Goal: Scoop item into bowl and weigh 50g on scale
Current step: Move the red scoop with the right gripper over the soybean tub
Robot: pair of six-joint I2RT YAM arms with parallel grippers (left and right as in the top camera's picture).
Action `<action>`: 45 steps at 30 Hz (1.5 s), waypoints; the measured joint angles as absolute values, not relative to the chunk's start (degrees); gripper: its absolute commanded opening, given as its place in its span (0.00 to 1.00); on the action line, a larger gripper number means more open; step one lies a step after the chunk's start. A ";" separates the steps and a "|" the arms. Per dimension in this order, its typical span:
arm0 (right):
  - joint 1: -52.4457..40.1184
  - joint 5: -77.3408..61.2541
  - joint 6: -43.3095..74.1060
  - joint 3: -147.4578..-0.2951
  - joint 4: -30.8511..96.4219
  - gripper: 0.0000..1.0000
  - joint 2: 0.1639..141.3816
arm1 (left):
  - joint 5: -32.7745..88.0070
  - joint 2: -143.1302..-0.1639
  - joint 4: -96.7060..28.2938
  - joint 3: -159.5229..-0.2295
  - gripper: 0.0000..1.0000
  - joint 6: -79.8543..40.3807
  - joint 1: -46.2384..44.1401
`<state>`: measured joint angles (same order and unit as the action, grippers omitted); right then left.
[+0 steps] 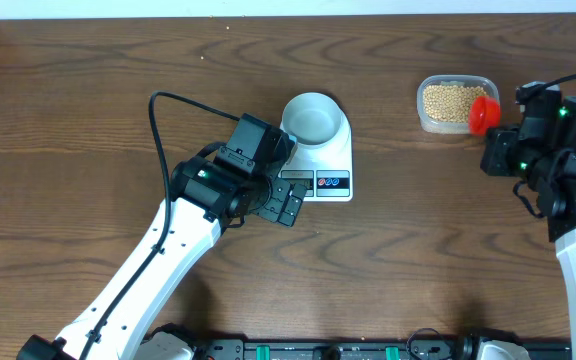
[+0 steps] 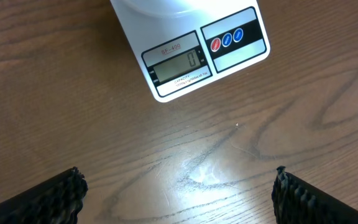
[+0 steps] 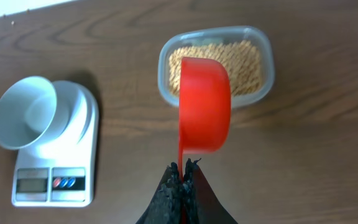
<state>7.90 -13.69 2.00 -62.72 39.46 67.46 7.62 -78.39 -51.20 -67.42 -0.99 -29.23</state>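
Observation:
The pale bowl (image 1: 314,117) stands empty on the white scale (image 1: 333,160), whose display (image 2: 178,66) and red and blue buttons (image 2: 227,39) face my left gripper (image 2: 178,196). That gripper hangs open over bare table just in front of the scale, nothing between its fingers. Tan beans (image 1: 446,100) fill a clear plastic tub (image 1: 427,122) at the back right. My right gripper (image 3: 183,169) is shut on the thin handle of a red scoop (image 3: 204,104), held tilted over the near edge of the tub (image 3: 166,93). In the right wrist view the bowl (image 3: 25,111) and scale (image 3: 82,186) sit at the left.
The left arm's black wrist and cable (image 1: 158,120) lie over the table left of the scale. The right arm (image 1: 568,170) stands at the right edge. The table's far edge (image 1: 268,14) runs along the top.

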 measured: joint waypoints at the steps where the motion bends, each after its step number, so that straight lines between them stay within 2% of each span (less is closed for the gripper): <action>1: 8.23 -13.69 1.28 -62.72 38.65 0.01 67.51 | 7.62 -78.39 -51.18 -67.42 0.98 -0.99 -29.23; 18: 8.69 -12.49 -8.43 -62.74 26.76 0.01 80.47 | 7.60 -78.39 -51.18 -67.42 0.98 -0.99 -29.23; 33: 8.88 -9.78 -9.54 -62.74 19.73 0.01 90.52 | 7.62 -78.39 -51.18 -67.42 0.98 -0.99 -29.23; 45: 8.88 -8.36 -9.56 -62.74 17.19 0.01 92.58 | 7.62 -78.39 -51.20 -67.42 0.98 -0.99 -29.23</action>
